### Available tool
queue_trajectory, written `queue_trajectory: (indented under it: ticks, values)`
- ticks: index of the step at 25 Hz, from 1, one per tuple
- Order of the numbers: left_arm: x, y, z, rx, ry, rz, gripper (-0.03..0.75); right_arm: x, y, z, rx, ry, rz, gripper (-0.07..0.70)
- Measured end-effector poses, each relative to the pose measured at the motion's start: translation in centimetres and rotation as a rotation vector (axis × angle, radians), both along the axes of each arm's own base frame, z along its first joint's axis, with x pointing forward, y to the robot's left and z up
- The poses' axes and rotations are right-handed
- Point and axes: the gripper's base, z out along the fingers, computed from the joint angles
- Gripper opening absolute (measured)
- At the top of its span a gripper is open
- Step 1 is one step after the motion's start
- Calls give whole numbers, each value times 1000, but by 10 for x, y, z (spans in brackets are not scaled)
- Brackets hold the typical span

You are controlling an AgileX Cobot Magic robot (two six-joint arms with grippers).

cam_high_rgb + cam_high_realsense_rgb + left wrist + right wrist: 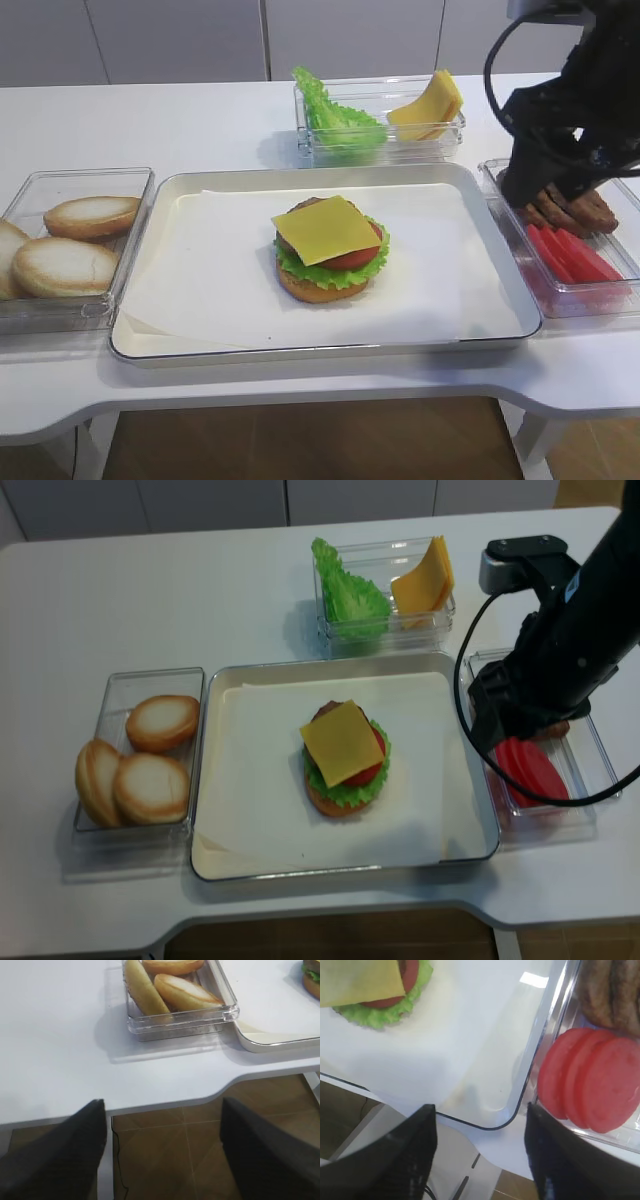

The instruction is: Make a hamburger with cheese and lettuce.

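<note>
burger: the stacked hamburger (330, 258) sits mid-tray on white paper, so it's easy to reach from both sides
cheese: 1 flat square yellow cheese slice (326, 229) lies on top, corners overhanging
lettuce: frilly green lettuce leaf (335, 270) pokes out under the tomato, just above the bun base
tray: shallow white metal tray (150, 262) centred on the bench
right tool (481, 1157): part open, holding nothing, hanging over the tray corner beside the clear tub of red tomato slices (592, 1082)
left tool (162, 1152): released too, empty, parked off the bench edge near the clear tub of pale bun halves (172, 990), probably next up for the top bun
</note>
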Motion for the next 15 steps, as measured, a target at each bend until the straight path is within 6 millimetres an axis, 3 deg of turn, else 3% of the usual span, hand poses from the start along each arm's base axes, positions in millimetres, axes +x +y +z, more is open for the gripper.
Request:
queue_trajectory:
  ticks: [4, 11, 15]
  values:
    - [0, 0, 0, 0, 0, 0, 528, -12, -6, -3, -11, 13, -9, 420]
    - [0, 0, 0, 0, 0, 0, 528, -45, -50, -8, -16, 7, -162, 420]
    - [0, 0, 0, 0, 0, 0, 528, -71, -61, -6, -14, -30, -210, 419]
